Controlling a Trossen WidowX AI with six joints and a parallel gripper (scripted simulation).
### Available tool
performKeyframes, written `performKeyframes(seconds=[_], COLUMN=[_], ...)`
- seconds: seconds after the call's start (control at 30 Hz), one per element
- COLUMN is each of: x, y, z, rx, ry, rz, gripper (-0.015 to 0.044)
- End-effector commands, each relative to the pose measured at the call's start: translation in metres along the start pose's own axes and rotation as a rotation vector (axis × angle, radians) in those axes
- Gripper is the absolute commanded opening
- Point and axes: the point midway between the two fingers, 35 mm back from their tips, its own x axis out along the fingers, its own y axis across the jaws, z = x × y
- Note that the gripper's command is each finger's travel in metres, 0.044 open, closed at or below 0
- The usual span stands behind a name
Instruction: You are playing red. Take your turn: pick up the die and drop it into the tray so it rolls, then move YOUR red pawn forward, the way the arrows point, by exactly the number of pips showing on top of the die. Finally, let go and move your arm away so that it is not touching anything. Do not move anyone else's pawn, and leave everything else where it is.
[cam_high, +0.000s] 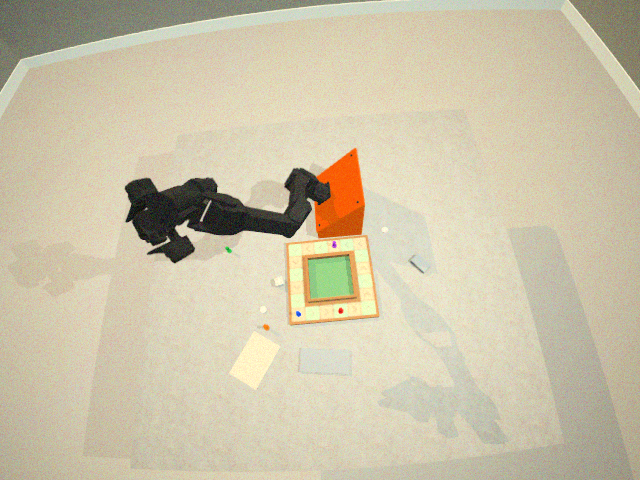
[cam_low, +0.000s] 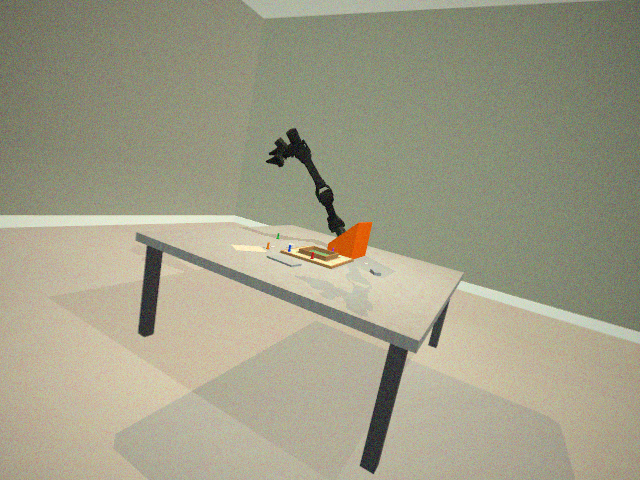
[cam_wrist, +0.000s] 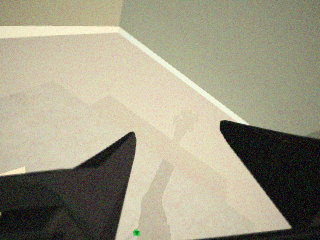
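The tool (cam_high: 135, 204) hangs spread wide and holding nothing, high above the table (cam_low: 413, 304), well apart from the die (cam_high: 278, 281) and red pawn (cam_high: 340, 310)

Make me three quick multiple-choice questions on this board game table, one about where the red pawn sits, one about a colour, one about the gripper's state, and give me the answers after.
1. Where is the red pawn?
A. on the board's track
B. inside the green tray
C. off the board on the table

2. What colour is the pawn standing off the board, nearest the arm?
A. purple
B. green
C. blue

3. How is the gripper?
A. shut on the die
B. open, high above the table
C. resting on the board

Answers:
1 A, it stands on the track edge of the board farthest from the orange wedge.
2 B, it shows green in the top and wrist views.
3 B, the fingers stand wide apart with nothing between; the die lies on the table.
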Motion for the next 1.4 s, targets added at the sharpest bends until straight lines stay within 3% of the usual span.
performKeyframes(seconds=[0.0, 0.13, 0.37, 0.63, 0.8, 0.97, 1.2, 1.37], x=[0.000, -0.009, -0.009, 0.052, 0.102, 0.140, 0.154, 0.145], y=[-0.001, -0.043, -0.143, -0.186, -0.155, -0.090, -0.011, 0.076], z=[0.000, -0.011, -0.066, -0.170, -0.226, -0.267, -0.292, -0.304], rx=[-0.008, 0.010, 0.312, 0.603, 0.703, 0.707, 0.554, 0.381], ry=[0.000, -0.027, -0.029, 0.128, 0.284, 0.455, 0.588, 0.708], rz=[-0.001, -0.022, -0.006, 0.119, 0.261, 0.429, 0.592, 0.767], gripper=[0.0374, 0.0275, 0.0275, 0.0275, 0.0275, 0.0275, 0.0275, 0.0275])
